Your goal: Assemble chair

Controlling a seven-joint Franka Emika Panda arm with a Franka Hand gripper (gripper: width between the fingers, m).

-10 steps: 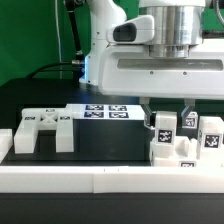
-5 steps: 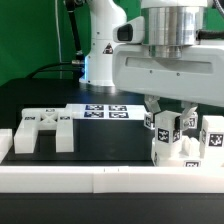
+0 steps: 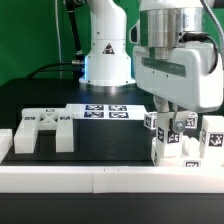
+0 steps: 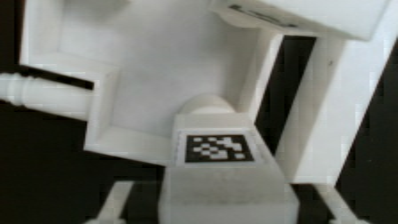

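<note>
My gripper (image 3: 173, 118) hangs over a cluster of white tagged chair parts (image 3: 185, 145) at the exterior view's right. It straddles an upright white leg block (image 3: 166, 130). In the wrist view that block (image 4: 228, 170), with a square tag on it, stands between my two fingertips (image 4: 128, 196). A dark gap shows on one side, but the jaws are clamped on the block. A larger white chair panel (image 4: 151, 75) lies beyond it. A notched white frame part (image 3: 42, 130) lies at the exterior view's left.
The marker board (image 3: 100, 111) lies flat behind the middle. A long low white border rail (image 3: 90, 180) runs along the front. The arm's white base (image 3: 108, 55) stands at the back. Black tabletop shows between the frame part and the cluster.
My hand has turned about its vertical axis over the leg block and now looks narrower and tilted. A second tagged face of the block has come into sight. The other parts in the cluster have shifted slightly.
</note>
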